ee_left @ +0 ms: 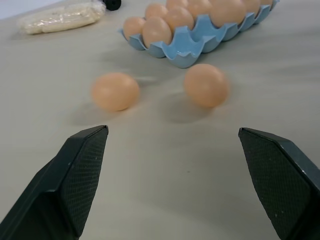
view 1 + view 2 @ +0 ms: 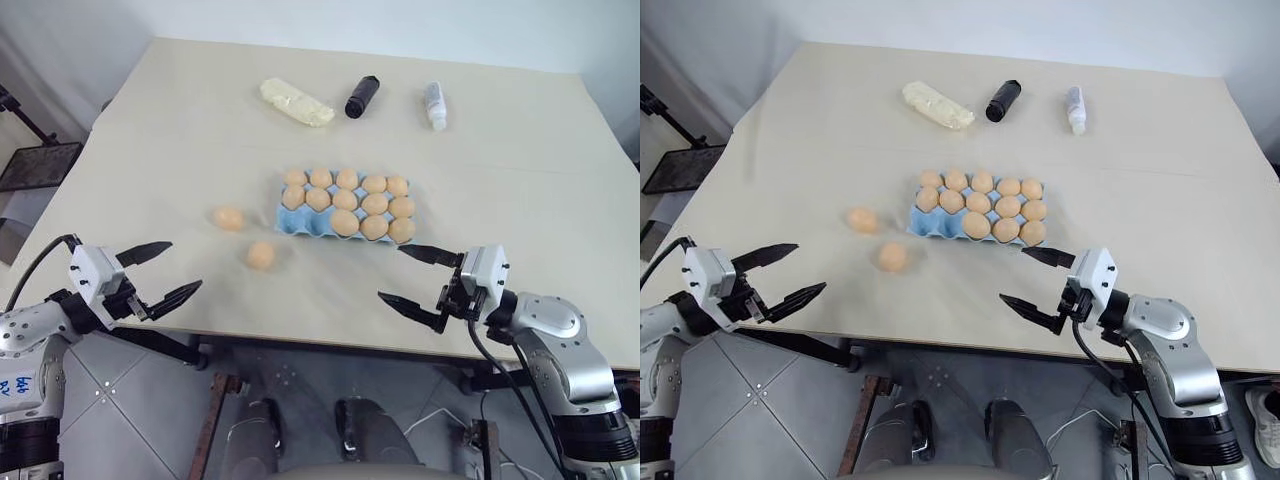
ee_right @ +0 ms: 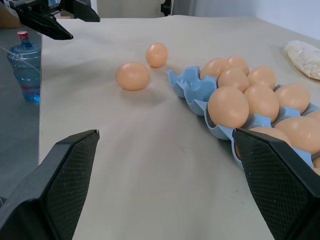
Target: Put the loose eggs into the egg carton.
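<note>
Two loose eggs lie on the table left of the egg carton [image 2: 300,226]: one egg [image 2: 229,218] farther back and one egg [image 2: 260,255] nearer the front edge. The light blue carton holds several tan-orange eggs, and its front-left cups stand bare. My left gripper [image 2: 185,265] hovers open near the table's front-left edge, pointing at the two loose eggs, nothing between its fingers. In the left wrist view both eggs [image 1: 115,91] [image 1: 206,85] lie ahead of it. My right gripper [image 2: 390,272] is open and empty in front of the carton's right end.
At the back of the table lie a pale yellow packet [image 2: 296,102], a black bottle [image 2: 361,97] and a small white bottle [image 2: 434,105]. The table's front edge [image 2: 300,340] runs just under both grippers. A blue water bottle [image 3: 27,65] stands on the floor beyond the left edge.
</note>
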Tool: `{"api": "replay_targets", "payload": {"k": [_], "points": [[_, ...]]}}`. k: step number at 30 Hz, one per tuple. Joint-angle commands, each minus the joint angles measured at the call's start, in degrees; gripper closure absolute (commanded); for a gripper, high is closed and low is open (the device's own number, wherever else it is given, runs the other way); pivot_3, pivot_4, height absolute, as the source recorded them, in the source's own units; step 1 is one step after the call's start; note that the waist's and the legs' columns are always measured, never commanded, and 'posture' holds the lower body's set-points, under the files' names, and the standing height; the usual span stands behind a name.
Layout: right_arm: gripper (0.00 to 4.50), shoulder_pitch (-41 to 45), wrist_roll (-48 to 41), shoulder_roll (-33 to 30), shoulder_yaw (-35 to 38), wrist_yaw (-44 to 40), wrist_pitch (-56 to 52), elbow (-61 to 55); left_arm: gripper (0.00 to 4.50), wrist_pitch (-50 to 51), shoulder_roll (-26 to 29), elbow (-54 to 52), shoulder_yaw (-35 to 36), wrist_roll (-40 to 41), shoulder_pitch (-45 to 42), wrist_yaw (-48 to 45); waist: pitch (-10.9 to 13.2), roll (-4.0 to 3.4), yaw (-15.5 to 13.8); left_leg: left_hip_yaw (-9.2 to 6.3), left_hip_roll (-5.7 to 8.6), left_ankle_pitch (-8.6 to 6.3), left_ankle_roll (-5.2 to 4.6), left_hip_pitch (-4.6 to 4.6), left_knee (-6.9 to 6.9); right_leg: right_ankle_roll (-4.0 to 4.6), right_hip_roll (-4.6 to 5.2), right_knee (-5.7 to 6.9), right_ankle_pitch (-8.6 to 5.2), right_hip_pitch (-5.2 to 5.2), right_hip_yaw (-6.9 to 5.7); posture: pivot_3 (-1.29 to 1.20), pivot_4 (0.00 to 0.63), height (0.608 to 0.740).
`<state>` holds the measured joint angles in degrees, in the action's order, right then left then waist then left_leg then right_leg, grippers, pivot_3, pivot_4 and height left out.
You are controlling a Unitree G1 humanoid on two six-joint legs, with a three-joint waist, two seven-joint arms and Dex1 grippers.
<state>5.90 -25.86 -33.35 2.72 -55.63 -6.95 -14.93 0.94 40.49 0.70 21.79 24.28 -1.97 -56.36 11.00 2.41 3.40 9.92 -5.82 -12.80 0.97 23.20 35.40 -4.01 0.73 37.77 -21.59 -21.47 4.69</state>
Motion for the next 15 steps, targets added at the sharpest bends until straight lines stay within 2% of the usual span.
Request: {"api": "replay_targets", "payload": {"k": [1,6,15], "points": [[0.0,0.87,-0.27,-0.34,0.96,-0.39,1.24,-0.25,0.05,0.84,-1.99,-3.69,-3.7,-0.8,-3.18,3.01,0.0,0.0,-0.18,0.0,0.0,0.0,0.0,0.0,-0.02,0.01,0.0,-0.01,0.0,0.0,0.0,0.0,0.15,0.74],[0.0,0.84,0.22,-0.21,0.75,0.38,1.23,-0.55,0.05,3.63,-5.25,-2.81,-10.58,-2.93,-8.27,5.62,0.0,0.0,-0.13,0.04,0.02,0.22,-0.15,0.0,-0.01,-0.01,-0.06,-0.03,0.0,-0.01,0.05,0.0,0.15,0.74],[0.0,-1.19,0.12,0.1,1.35,1.76,1.51,-2.82,0.05,0.42,-10.83,8.9,-19.12,-10.84,-16.8,8.87,0.0,0.0,0.09,0.03,-0.03,0.33,0.06,-0.03,0.13,-0.02,-0.23,0.05,0.0,-0.04,0.12,0.0,0.15,0.74]]}}
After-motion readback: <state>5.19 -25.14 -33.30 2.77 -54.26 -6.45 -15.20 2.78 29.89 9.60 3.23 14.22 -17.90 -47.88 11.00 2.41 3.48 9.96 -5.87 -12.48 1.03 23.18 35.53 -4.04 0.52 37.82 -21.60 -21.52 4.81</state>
